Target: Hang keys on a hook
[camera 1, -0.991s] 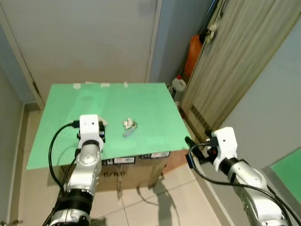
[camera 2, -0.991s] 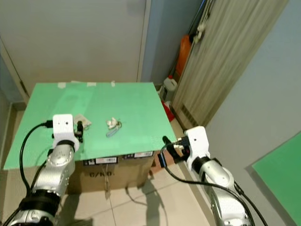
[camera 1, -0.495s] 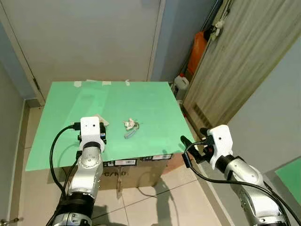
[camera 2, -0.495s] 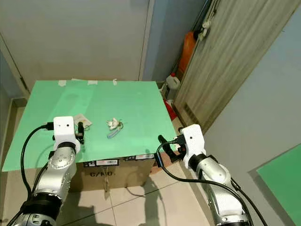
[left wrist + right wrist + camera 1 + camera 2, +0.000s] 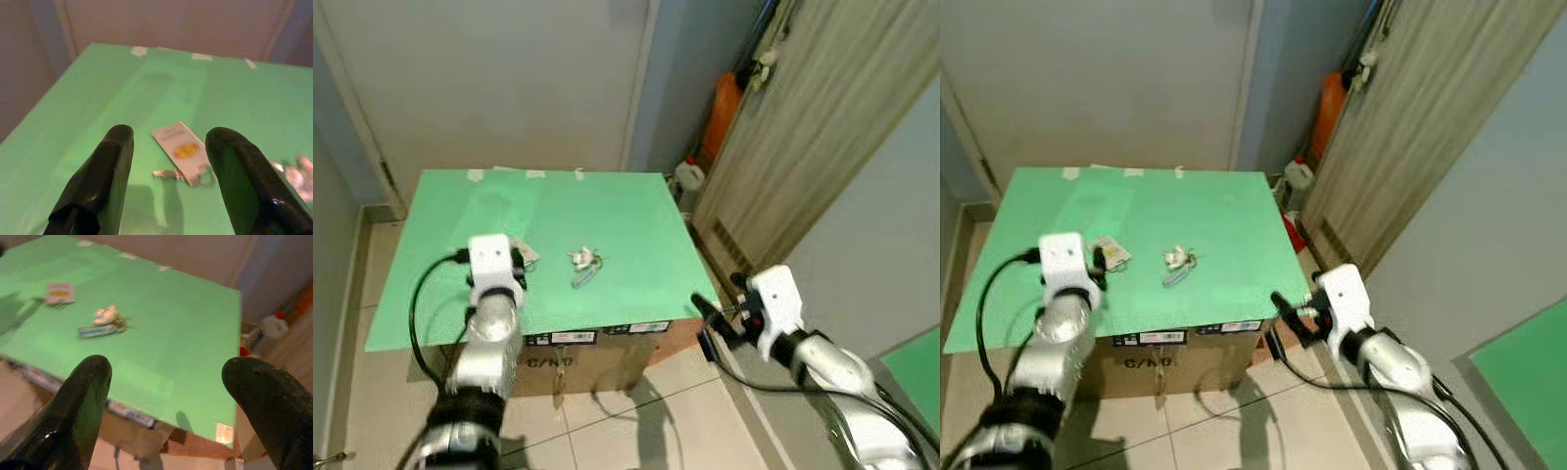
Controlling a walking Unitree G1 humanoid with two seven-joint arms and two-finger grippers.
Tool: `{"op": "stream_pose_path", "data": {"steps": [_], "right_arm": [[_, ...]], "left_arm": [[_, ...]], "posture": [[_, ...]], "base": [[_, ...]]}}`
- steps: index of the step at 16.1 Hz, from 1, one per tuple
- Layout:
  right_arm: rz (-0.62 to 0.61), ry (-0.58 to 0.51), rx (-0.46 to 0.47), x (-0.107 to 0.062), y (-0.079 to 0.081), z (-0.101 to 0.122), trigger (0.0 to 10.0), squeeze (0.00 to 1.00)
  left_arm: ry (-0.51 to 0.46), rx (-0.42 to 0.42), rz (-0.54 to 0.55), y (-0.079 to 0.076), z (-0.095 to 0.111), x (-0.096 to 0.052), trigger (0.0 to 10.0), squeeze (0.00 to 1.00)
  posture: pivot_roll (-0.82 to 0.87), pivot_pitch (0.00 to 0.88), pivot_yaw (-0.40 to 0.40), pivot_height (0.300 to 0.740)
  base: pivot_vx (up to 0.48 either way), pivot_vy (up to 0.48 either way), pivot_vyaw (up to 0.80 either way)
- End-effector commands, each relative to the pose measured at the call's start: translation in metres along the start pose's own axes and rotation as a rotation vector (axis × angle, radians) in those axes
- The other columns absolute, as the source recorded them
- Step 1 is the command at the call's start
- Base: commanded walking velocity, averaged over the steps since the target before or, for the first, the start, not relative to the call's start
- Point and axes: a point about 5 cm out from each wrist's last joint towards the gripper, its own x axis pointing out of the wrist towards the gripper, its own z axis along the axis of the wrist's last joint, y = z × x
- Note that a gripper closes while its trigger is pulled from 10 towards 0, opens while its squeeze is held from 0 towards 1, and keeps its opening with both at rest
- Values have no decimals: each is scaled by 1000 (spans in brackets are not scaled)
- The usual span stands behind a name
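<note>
the keys (image 5: 584, 266) lie near the middle of the green table (image 5: 626, 211), a pale fob bunched against a bluish strip, touching neither arm. just to their left lies a white tag (image 5: 182, 149) with an orange oval mark; its print is too small to read. the green sheet rests on a cardboard box (image 5: 607, 354) whose front carries white barcode stickers and dark lettering that i can't make out. bits of tape hold the sheet's far edge.

the left gripper (image 5: 171, 191) hovers over the near left part of the table, jaws spread apart with nothing between them, the tag just ahead of its tips. the right gripper (image 5: 171, 406) hangs off the table's near right corner over the tiled floor (image 5: 636, 421), jaws wide apart and empty.

there is bare green all around the keys. beyond the right edge sit an orange container (image 5: 722, 116) and a white jug (image 5: 686, 181) by a wood-grain door (image 5: 803, 137).
</note>
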Motion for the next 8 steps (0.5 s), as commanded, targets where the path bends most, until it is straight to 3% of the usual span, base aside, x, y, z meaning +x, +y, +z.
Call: {"op": "stream_pose_path", "data": {"steps": [1,8], "right_arm": [[65,14,-12,-7,3,1,10000,0],[99,50,-21,-17,4,-3,10000,0]], "left_arm": [[18,-18,14,-1,0,3,10000,0],[59,-7,-6,-1,0,17,10000,0]], "posture": [[-61,39,-178,740],[-83,34,-185,740]], "base": [[0,0,0],[0,0,0]]}}
